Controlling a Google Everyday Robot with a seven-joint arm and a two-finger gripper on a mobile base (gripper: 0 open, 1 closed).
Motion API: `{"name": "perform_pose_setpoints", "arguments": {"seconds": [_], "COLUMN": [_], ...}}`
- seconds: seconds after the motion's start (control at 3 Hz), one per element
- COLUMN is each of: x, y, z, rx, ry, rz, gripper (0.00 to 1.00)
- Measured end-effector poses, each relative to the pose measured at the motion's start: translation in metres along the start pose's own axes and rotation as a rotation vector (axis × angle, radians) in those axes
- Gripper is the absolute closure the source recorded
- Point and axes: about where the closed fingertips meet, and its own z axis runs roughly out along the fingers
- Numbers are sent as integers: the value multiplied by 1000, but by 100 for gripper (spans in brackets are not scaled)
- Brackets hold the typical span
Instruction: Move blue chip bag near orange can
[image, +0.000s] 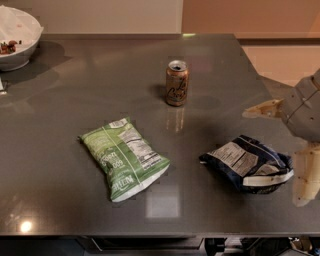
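- The gripper (271, 159) is hanging over the table, just inside its right edge. The picture's right edge is cutting off its body, and its 2 spread fingers (306, 175) are blurring.
- The blue chip bag (250, 165) is lying just beside the lower finger; whether they are touching is unclear.
- The white bowl (17, 42) at the back-left corner is being cut off by the picture's left edge, and its contents are showing too small to identify.
- The orange can's (177, 83) script is blurring past reading.
- The green bag's (125, 157) label print is showing too small to read.
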Motion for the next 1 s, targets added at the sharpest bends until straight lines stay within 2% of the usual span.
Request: {"name": "perform_pose_setpoints", "arguments": {"seconds": [0.33, 0.67, 1.0], "x": [6, 13, 17], "y": [6, 5, 3], "z": [7, 13, 17], "rx": [-6, -14, -14], "ry": [5, 10, 10], "rz": [3, 45, 92], "gripper": [0, 17, 40]}}
